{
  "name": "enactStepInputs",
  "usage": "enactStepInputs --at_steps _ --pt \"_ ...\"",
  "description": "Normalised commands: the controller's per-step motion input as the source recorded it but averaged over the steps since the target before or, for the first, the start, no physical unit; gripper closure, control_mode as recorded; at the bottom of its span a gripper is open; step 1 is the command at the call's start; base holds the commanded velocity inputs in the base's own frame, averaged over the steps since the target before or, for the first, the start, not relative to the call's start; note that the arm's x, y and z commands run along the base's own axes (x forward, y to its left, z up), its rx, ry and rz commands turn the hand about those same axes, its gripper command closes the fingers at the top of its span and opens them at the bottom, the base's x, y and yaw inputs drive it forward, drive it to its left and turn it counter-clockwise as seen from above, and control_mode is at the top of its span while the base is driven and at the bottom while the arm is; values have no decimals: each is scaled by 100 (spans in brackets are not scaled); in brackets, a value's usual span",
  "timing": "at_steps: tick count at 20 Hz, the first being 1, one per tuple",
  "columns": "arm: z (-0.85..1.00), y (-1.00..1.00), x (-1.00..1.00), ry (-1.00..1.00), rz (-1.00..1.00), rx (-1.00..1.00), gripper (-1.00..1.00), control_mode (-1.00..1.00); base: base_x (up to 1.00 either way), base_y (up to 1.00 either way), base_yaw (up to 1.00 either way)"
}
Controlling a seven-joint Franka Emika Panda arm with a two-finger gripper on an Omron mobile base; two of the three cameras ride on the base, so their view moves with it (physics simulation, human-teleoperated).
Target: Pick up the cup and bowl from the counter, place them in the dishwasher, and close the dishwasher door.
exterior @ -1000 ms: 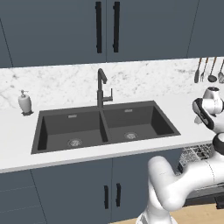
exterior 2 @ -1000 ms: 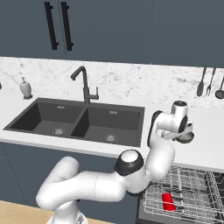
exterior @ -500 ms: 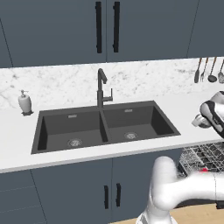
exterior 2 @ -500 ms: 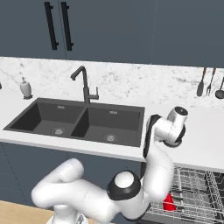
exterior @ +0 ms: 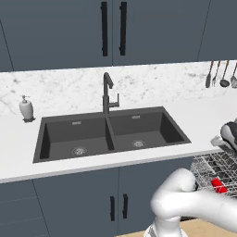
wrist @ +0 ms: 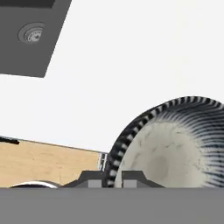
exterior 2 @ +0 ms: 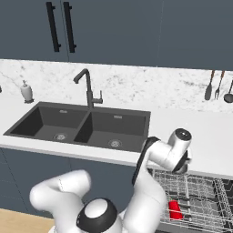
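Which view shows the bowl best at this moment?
The hand view: the bowl looms close, ribbed rim and pale inside plain, clamped in the jaws. The left base view catches a sliver at its right edge; in the right base view the wrist hides it.

No lettering, label, brand mark, number or sign could be read anywhere in the kitchen.

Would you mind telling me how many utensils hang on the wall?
3 show in the right base view: a spatula, a fork and a ladle at the frame's edge; more may hang beyond.
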Motion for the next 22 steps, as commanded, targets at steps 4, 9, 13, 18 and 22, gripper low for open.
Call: enactStepInputs --at_steps 4,9,13,18,22 --pt "0 -21 -100 3 7 -11 100 -100 0 0 0" --pt "0 -53 -99 0 37 0 100 -100 0 0 0" --pt "-1 -26 -100 1 45 0 100 -100 0 0 0" --pt "-19 0 -77 0 51 -6 100 -100 0 0 0" --pt "-38 0 -39 -2 56 -5 100 -100 0 0 0"
